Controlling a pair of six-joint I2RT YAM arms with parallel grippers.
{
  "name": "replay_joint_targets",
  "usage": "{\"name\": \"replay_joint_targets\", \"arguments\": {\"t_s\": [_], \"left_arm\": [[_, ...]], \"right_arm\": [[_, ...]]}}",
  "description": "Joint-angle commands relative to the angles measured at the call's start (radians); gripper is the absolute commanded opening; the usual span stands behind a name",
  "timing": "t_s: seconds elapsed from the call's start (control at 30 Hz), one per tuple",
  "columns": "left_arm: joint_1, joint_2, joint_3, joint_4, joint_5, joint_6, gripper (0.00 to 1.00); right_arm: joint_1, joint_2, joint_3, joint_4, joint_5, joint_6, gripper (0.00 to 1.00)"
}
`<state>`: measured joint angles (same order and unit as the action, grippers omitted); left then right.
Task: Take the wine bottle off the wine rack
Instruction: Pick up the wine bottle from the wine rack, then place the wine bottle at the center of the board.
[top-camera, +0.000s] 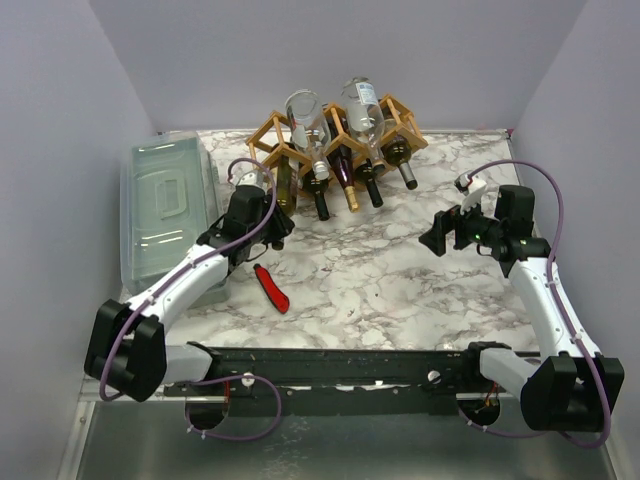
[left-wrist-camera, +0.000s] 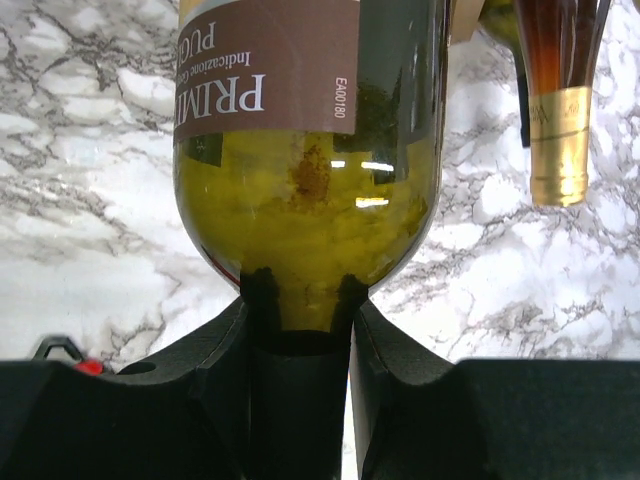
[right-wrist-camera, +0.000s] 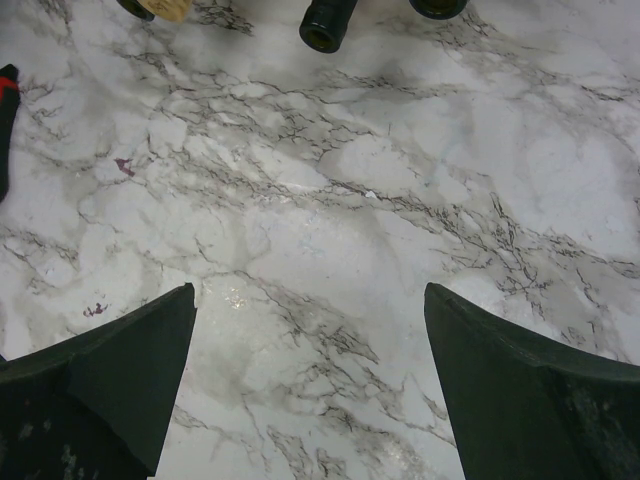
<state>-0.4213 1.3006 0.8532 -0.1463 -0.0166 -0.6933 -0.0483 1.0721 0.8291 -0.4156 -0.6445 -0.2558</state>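
Note:
The wine rack (top-camera: 395, 115) is a tan wooden lattice at the back of the marble table, holding several bottles. A green wine bottle (left-wrist-camera: 310, 200) with a brown label lies neck-forward at the rack's left end (top-camera: 284, 186). My left gripper (left-wrist-camera: 300, 292) is shut on this bottle's neck, one black finger on each side just below the shoulder. From above, the left gripper (top-camera: 270, 212) sits right in front of the rack's left cell. Out to the right, my right gripper (top-camera: 446, 232) hangs open over bare marble, and nothing lies between its fingers (right-wrist-camera: 150, 370).
A clear lidded plastic bin (top-camera: 165, 205) stands at the left. A red-handled tool (top-camera: 272, 288) lies on the marble near the left arm. Dark bottle necks (top-camera: 372, 190) stick out of the rack's front. A gold-foiled neck (left-wrist-camera: 560, 140) is just right of the held bottle.

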Motion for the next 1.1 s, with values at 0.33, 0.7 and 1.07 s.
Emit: {"name": "replay_joint_targets", "arguments": {"t_s": [0.33, 0.7, 1.07], "left_arm": [[0.008, -0.253, -0.109, -0.050, 0.011, 0.034, 0.00], [0.009, -0.358, -0.143, -0.086, 0.054, 0.041, 0.00], [0.009, -0.472, -0.153, -0.203, 0.098, 0.067, 0.00]], "right_arm": [[0.005, -0.015, 0.013, -0.012, 0.002, -0.007, 1.00], [0.005, -0.017, 0.011, -0.009, 0.003, -0.006, 1.00], [0.004, -0.020, 0.008, -0.011, -0.013, -0.011, 1.00]]}}
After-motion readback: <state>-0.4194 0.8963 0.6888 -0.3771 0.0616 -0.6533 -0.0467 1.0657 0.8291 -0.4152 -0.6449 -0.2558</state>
